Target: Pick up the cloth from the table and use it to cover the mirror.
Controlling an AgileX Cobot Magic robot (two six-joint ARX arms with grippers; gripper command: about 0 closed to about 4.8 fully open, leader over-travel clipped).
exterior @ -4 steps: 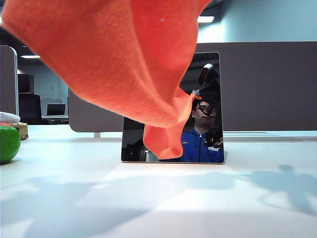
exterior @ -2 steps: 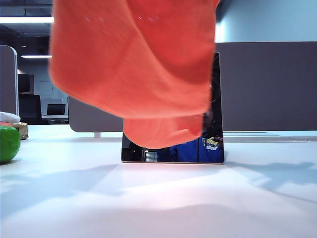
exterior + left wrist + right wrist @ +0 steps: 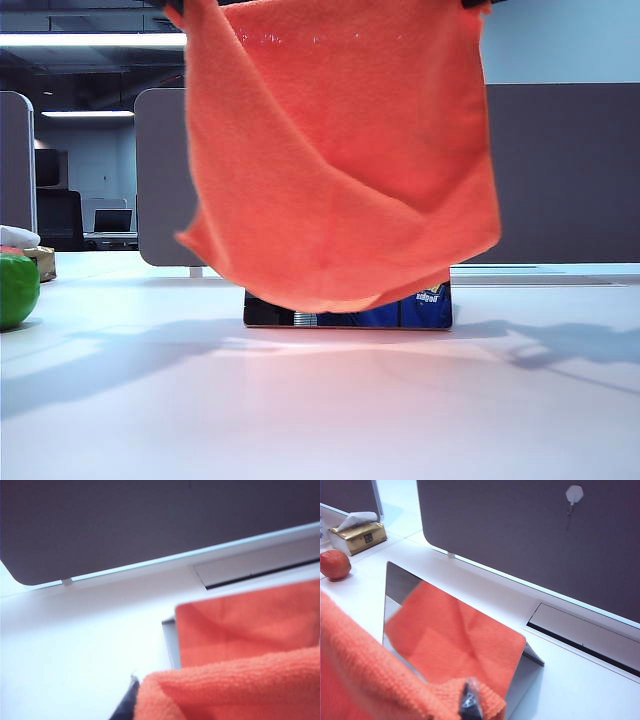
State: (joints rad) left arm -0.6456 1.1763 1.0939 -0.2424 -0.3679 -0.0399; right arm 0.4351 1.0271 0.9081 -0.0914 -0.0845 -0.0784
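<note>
Hanging cloth: the orange cloth point(image 3: 340, 160) is spread in front of the mirror and held up by its two top corners, which run out of the exterior view at the top edge; its sagging lower hem is clear of the table point(image 3: 320, 400).
Mirror: only a low strip of the mirror point(image 3: 350, 316) shows under the hem in the exterior view, standing on the table; the rest of its face is hidden behind the cloth. In the right wrist view the mirror point(image 3: 455, 630) leans back, and its face reflects the orange fabric.
Left gripper: the left gripper point(image 3: 131, 700) sits at the cloth's top left corner as the exterior view frames it. Only a dark sliver shows beside the fabric in the left wrist view; the jaws are buried in the towel and pinched together on the cloth point(image 3: 240, 690).
Right gripper: the right gripper point(image 3: 469, 700) is at the top right corner, only a dark tip poking out of the fabric; its jaws are likewise clamped on the cloth point(image 3: 365, 670).
Background: a grey-brown divider panel point(image 3: 560, 170) stands behind the mirror, partly blocked by the cloth.
Left edge: a green object point(image 3: 18, 290) is cut off by the frame; what it is cannot be told. A tissue box point(image 3: 359, 530) and an orange fruit point(image 3: 335, 564) lie well apart from the mirror.
</note>
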